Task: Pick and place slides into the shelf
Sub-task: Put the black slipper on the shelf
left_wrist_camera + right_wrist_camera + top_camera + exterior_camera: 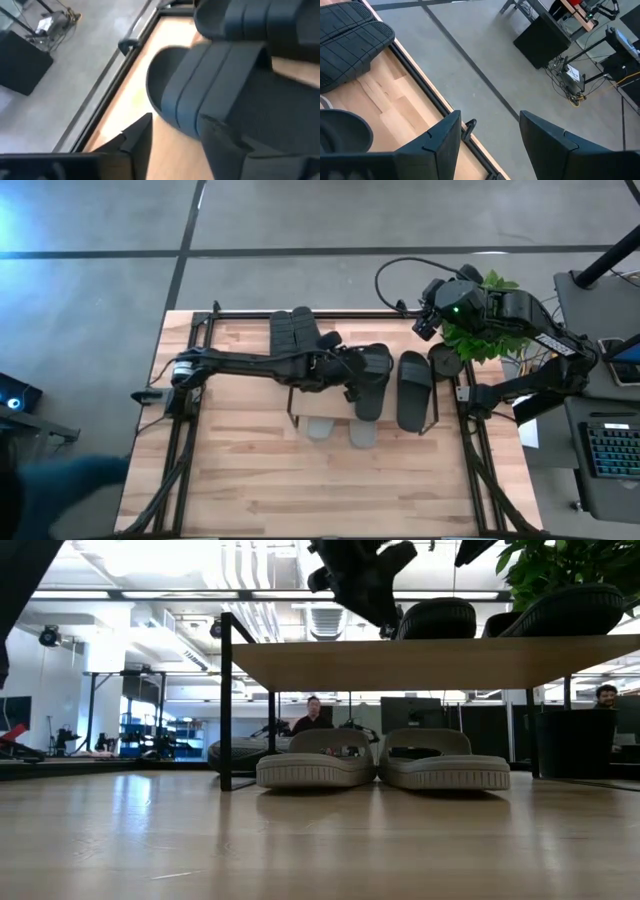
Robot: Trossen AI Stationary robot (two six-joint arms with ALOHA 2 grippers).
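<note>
The shelf stands mid-table. Two dark slides lie sole-down on its top board. Two light grey slides sit side by side beneath it. My left gripper is open at the left dark slide. One finger is above its footbed, the other beside its outer edge over bare wood. Two more dark slides lie sole-up on the table at the far side. A round dark pot sits by the plant. My right gripper waits open, raised at the far right.
A potted plant stands at the table's far right corner under my right arm. Black frame rails run along the table's sides. A keyboard lies off to the right. A person sits in the room behind the table.
</note>
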